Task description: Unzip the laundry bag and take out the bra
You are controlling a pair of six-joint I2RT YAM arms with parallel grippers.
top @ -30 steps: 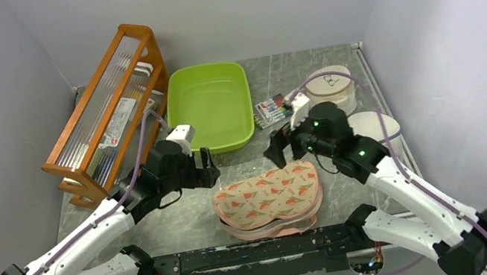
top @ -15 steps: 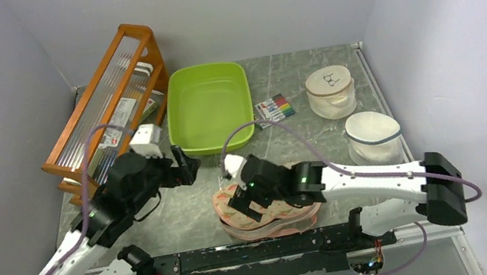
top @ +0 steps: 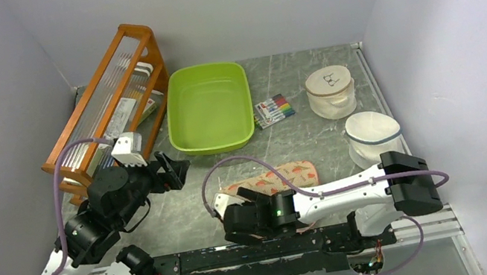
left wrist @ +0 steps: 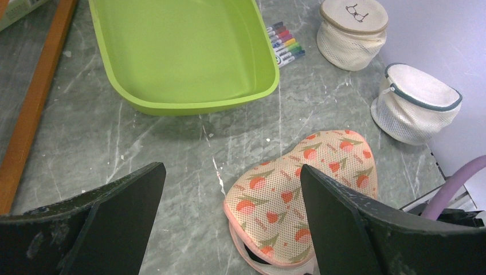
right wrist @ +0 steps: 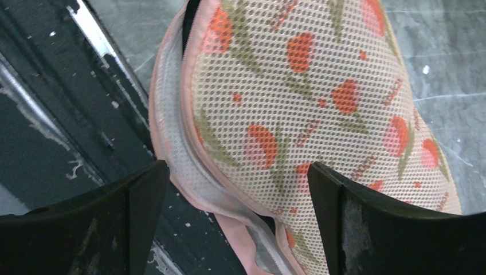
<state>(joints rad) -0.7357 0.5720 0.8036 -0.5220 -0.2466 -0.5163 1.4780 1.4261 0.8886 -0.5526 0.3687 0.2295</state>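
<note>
The laundry bag (top: 285,174) lies near the table's front edge, cream mesh with a red-green print and pink edging. My right arm covers its near half. My right gripper (top: 233,224) is open, low at the bag's near-left rim over the black rail. In the right wrist view the bag (right wrist: 298,109) fills the space between the open fingers (right wrist: 132,223); the zip edge (right wrist: 189,172) gapes with darkness inside. My left gripper (top: 175,171) is open and empty, raised left of the bag (left wrist: 304,189). The bra is hidden.
A green tub (top: 211,105) stands behind the bag. A wooden rack (top: 104,94) stands at the back left. A marker pack (top: 275,109) and two round white mesh tubs (top: 330,90) (top: 374,135) are on the right. A black rail (top: 194,261) runs along the front edge.
My right arm swung from behind the bag across it and down to its near-left rim. My left arm drew back to the left, away from the bag.
</note>
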